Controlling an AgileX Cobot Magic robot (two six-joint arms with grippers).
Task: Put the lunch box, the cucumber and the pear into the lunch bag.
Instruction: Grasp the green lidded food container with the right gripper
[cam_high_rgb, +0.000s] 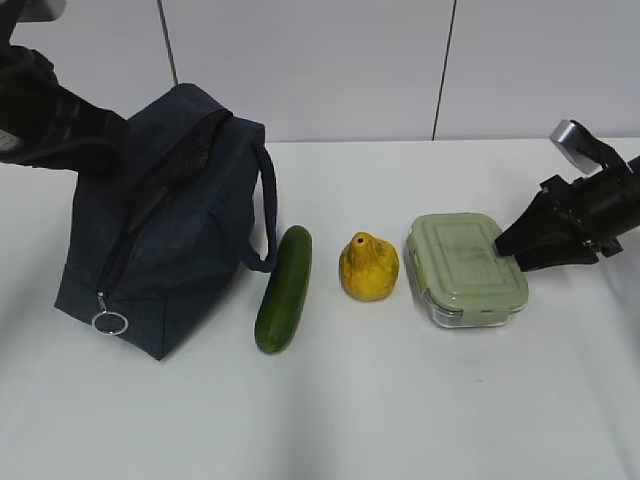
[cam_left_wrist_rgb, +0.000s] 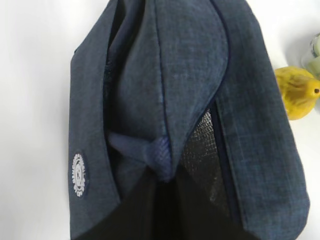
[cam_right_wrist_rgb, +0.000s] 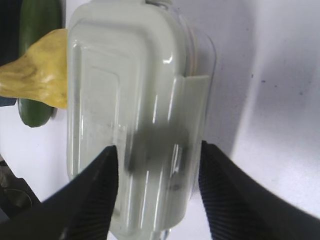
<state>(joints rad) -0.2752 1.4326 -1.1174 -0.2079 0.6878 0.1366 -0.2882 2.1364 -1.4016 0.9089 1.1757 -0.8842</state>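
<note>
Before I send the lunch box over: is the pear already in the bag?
No, the pear sits on the table between the cucumber and the lunch box.

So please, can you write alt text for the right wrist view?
The right gripper straddles the near end of the lunch box, its open fingers either side of the pale green lid. Beyond lie the yellow pear and the cucumber.

The lunch bag (cam_high_rgb: 170, 230) is matt, coarse-woven navy cloth with a shiny metal ring pull (cam_high_rgb: 110, 323). Beside it lie a smooth, glossy cucumber (cam_high_rgb: 284, 289), a waxy pear (cam_high_rgb: 368, 268), and a clear-walled lunch box (cam_high_rgb: 466, 270) under a satin plastic-looking lid.
</note>
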